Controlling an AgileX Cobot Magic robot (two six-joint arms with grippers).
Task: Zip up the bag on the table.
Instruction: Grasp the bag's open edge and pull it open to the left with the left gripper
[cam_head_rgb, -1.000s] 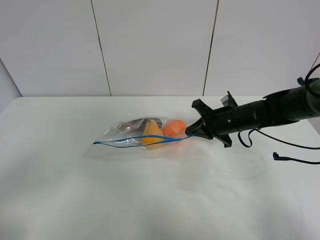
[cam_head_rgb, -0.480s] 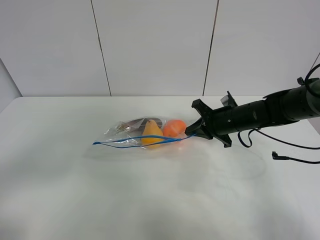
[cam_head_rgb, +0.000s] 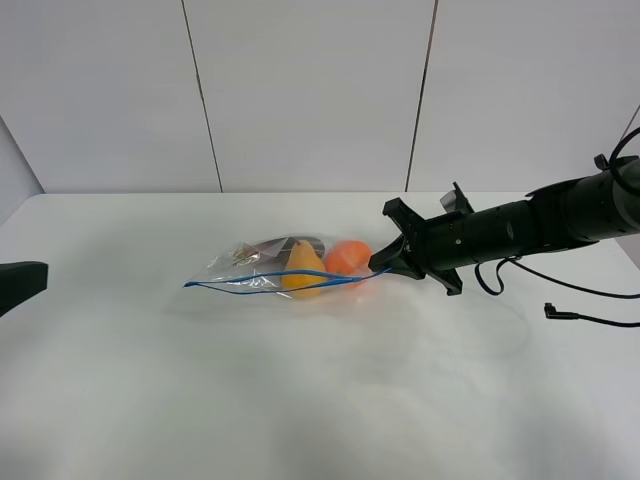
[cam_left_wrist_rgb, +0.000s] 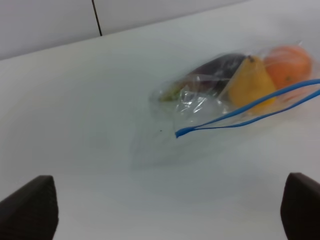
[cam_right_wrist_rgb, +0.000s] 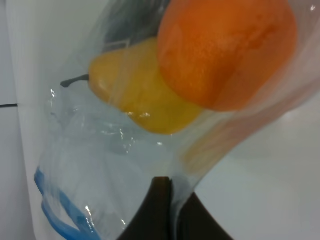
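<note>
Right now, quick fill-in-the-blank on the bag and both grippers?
1. The right gripper is ____ on the bag.
2. The left gripper is ____, away from the bag.
3. Inside the bag, the fruit nearest the right gripper is the ____.
4. The zip strip is coloured ____.
Missing words: shut; open; orange; blue.

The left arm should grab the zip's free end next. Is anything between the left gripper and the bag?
Nothing visible: bare table lies between the open left gripper and the blue zip strip of the bag. The right gripper pinches the opposite end.
</note>
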